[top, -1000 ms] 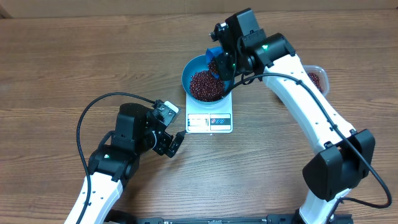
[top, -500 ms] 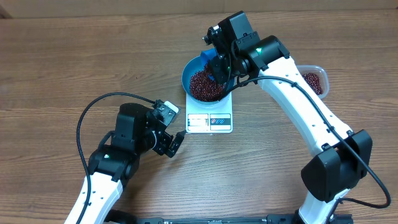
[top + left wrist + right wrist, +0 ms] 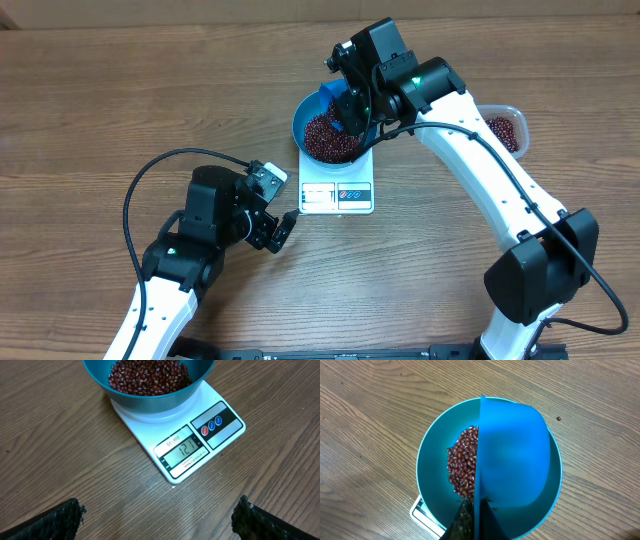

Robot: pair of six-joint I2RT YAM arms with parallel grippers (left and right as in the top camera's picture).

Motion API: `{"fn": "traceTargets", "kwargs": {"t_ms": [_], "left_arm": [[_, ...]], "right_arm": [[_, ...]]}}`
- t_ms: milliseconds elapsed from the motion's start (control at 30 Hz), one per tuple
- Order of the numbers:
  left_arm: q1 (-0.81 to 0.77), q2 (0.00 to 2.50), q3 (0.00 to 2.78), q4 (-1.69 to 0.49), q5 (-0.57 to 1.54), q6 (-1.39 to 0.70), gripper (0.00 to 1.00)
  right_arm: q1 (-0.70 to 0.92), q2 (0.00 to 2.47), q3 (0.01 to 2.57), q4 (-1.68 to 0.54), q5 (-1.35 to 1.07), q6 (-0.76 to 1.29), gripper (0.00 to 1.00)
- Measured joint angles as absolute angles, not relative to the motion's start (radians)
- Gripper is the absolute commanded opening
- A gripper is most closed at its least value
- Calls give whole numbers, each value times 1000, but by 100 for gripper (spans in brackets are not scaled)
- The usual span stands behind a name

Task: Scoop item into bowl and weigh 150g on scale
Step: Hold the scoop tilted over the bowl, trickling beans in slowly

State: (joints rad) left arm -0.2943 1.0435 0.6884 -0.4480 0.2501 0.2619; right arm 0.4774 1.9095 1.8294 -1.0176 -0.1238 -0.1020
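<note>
Right gripper (image 3: 352, 107), clamped on the scoop (image 3: 512, 455), shifted left over the bowl (image 3: 150, 402) at upper centre, tipping beans (image 3: 147, 375) in; scale (image 3: 222, 430) beneath read 121, so more beans looked needed; left gripper (image 3: 281, 232) idle, spread.

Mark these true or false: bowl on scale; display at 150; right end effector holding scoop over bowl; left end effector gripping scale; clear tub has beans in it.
1. The bowl sits on the scale. True.
2. The display reads 150. False: it reads 121.
3. The right end effector holds the scoop over the bowl. True.
4. The left end effector grips the scale. False: it is open, empty and apart from the scale.
5. The clear tub has beans in it. True.
</note>
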Motion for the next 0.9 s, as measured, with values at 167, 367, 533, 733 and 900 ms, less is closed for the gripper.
{"fn": "traceTargets", "kwargs": {"t_ms": [167, 367, 533, 733, 900], "left_arm": [[-294, 1044, 688, -448, 250, 262, 99], [-294, 1044, 688, -448, 250, 262, 100], [-294, 1044, 688, -448, 250, 262, 99], [-294, 1044, 688, -448, 250, 262, 100], [-294, 1044, 688, -448, 250, 262, 100]], "right_arm": [[477, 1909, 1829, -1018, -124, -102, 4], [477, 1909, 1829, -1021, -124, -102, 4], [478, 1909, 1829, -1022, -124, -102, 4], [477, 1909, 1829, -1022, -123, -102, 4], [478, 1910, 1830, -1025, -85, -102, 4]]}}
